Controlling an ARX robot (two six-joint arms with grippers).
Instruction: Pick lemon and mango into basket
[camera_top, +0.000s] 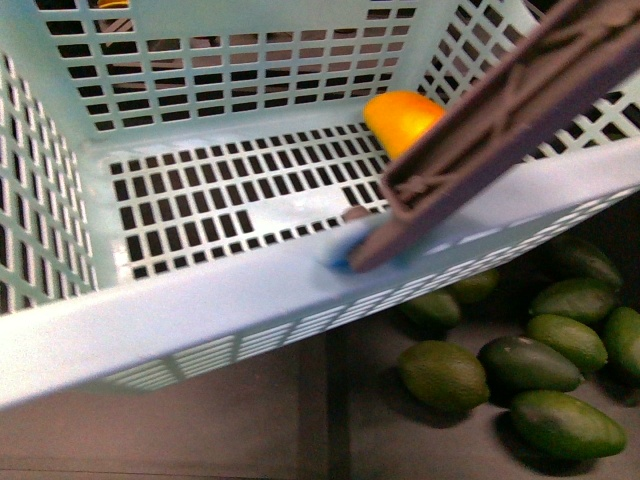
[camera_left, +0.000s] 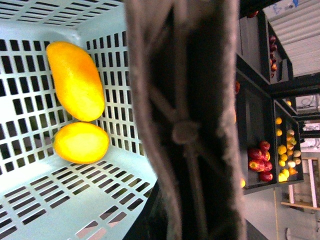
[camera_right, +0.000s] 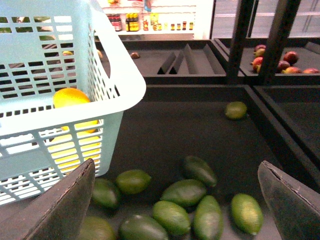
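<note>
On the dark produce shelf, my right gripper (camera_right: 175, 200) hangs released, mango (camera_left: 75, 80) and lemon (camera_left: 81, 142) lying touching in the basket (camera_top: 200, 300), green fruits (camera_top: 520, 365) at its four o'clock; my left gripper's state I cannot tell.

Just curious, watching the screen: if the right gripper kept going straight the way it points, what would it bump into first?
Probably the dark green fruits lying on the dark shelf. The right gripper is open and points toward that pile, with the basket off to one side. Depth is hard to judge.

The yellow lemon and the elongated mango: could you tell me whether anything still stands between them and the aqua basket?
Nothing visible does: the orange-yellow mango and small yellow lemon already lie inside the aqua slotted plastic basket.
</note>
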